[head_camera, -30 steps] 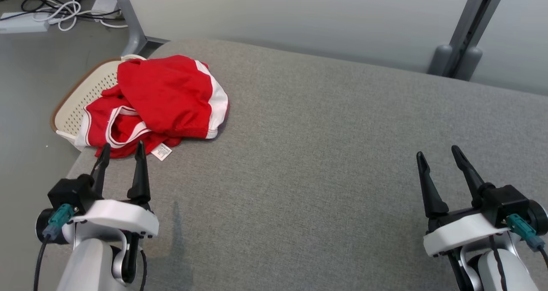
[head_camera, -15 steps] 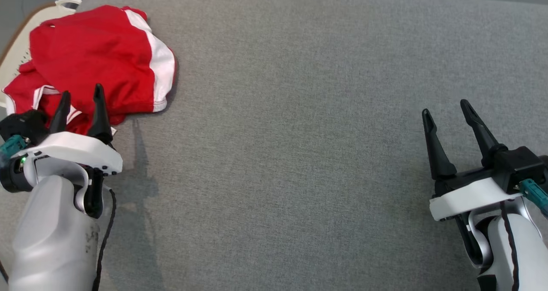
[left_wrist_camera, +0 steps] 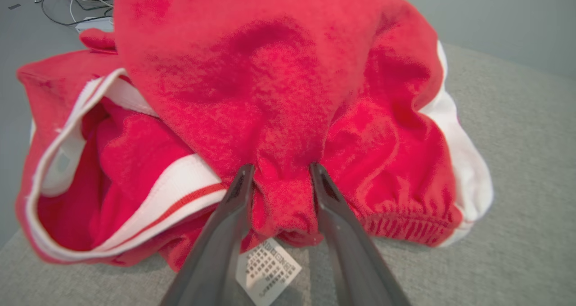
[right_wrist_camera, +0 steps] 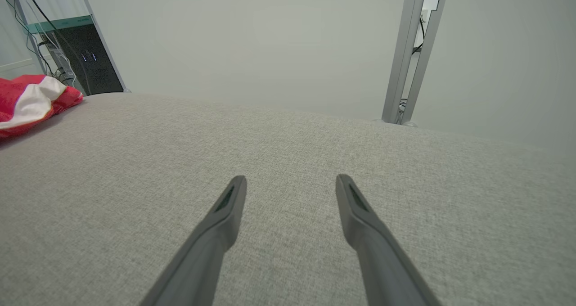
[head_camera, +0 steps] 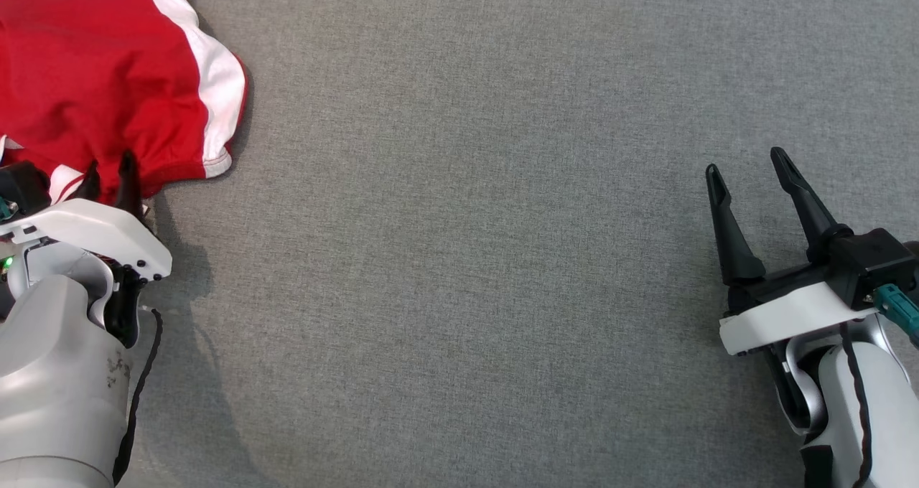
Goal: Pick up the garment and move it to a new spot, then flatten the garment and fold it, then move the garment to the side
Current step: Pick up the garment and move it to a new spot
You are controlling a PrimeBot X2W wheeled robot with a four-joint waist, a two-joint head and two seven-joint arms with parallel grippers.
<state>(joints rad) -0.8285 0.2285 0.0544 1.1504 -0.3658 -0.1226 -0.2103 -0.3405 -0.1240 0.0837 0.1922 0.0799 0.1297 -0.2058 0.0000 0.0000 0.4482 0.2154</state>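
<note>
The garment [head_camera: 108, 79] is a crumpled red piece with white trim, lying at the far left of the grey padded surface [head_camera: 467, 258]. In the left wrist view the garment [left_wrist_camera: 279, 94] fills most of the frame, and a white label [left_wrist_camera: 267, 265] pokes out under its near edge. My left gripper [head_camera: 109, 172] is at that near edge, and a bunched red fold is pinched between its fingers [left_wrist_camera: 281, 171]. My right gripper [head_camera: 747, 165] hovers open over bare surface at the right, with nothing between its fingers [right_wrist_camera: 290, 182]. A corner of the garment [right_wrist_camera: 27, 101] shows far left in the right wrist view.
The grey surface stretches wide between the two arms. Beyond its far edge stand a pale wall, a metal post [right_wrist_camera: 411, 49] and a dark cabinet with cables [right_wrist_camera: 85, 58].
The head camera has tilted down, shifting the whole picture. My left gripper has reached the garment's near edge and its fingers have narrowed around a fold. The right gripper has come down and shifted a little.
</note>
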